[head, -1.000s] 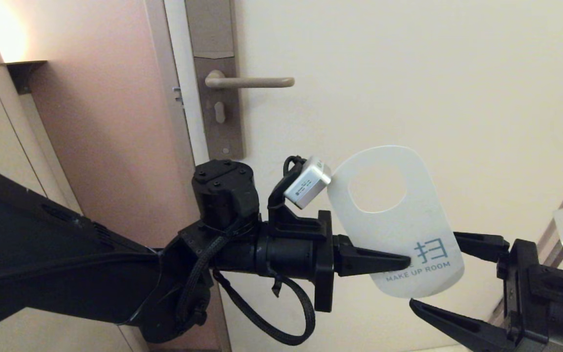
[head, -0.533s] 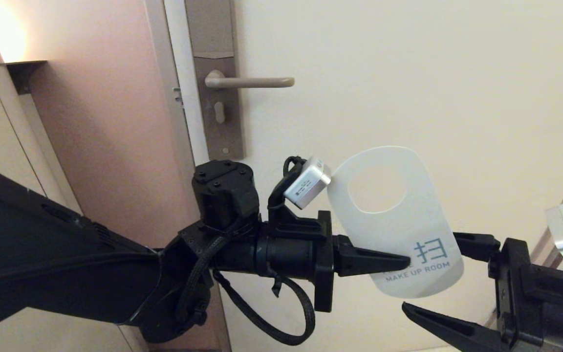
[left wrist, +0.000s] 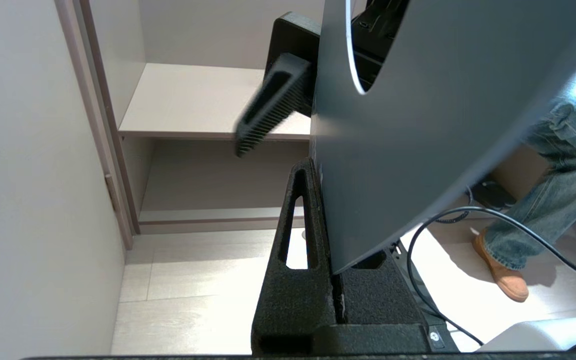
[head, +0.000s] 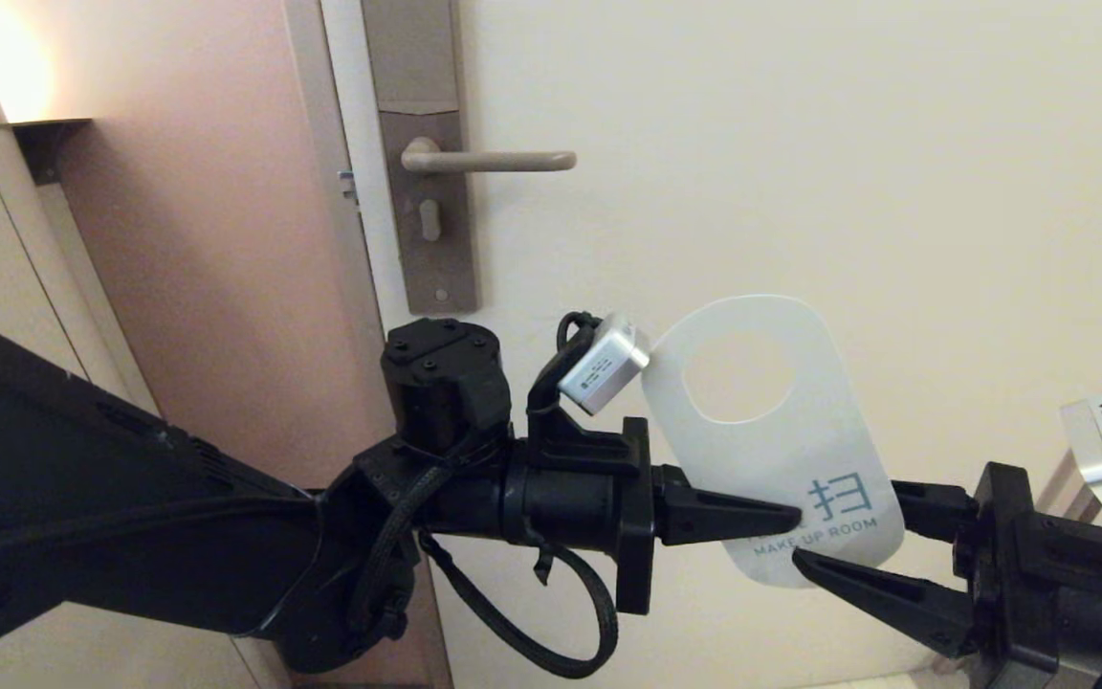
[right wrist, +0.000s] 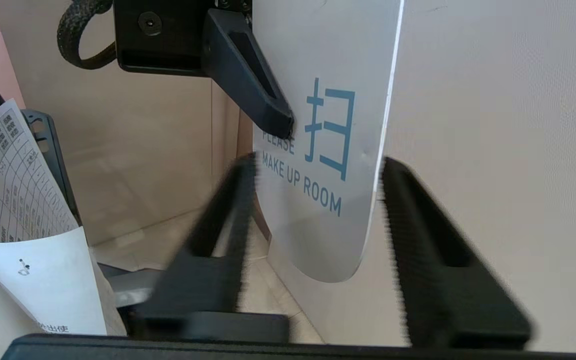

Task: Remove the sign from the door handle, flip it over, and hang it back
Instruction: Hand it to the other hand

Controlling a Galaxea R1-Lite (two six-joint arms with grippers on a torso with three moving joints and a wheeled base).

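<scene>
Sign (head: 781, 450) reading "PLEASE MAKE UP ROOM": left pincer (head: 790, 522) grasping it, right pincer (head: 857, 536) released.

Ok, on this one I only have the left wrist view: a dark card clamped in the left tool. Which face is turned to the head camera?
Observer: The sign shows its white face there, with teal "MAKE UP ROOM". The left tool pinches its lower part.
Operator: Is anything hanging on the handle?
Observer: No. The door handle is bare, up and to the left of the sign in the head view.
Operator: And the ribbed finger I see past the card?
Observer: It belongs to the right tool, which is open, with a finger on either side of the sign's rounded lower end and not closed on it.
</scene>
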